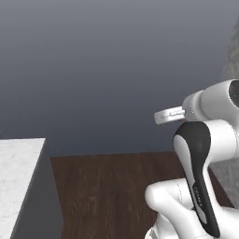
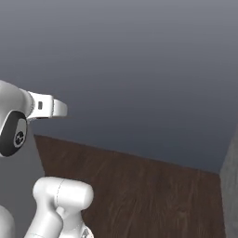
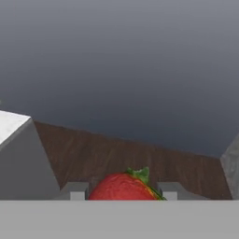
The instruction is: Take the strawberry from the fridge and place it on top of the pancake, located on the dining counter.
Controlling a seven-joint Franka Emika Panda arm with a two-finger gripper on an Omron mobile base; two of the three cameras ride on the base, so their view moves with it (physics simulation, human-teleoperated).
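Strawberry (image 3: 122, 188) clamped between fingers (image 3: 77, 190), green leafy cap pointing upper right

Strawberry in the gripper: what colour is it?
Red, with a green leafy cap; the strawberry shows best in the hand view.

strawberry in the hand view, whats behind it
Behind the strawberry, held between the gripper fingertips, lies dark wood floor, then a plain grey wall. A white counter corner sits at left. The strawberry's lower part is hidden.
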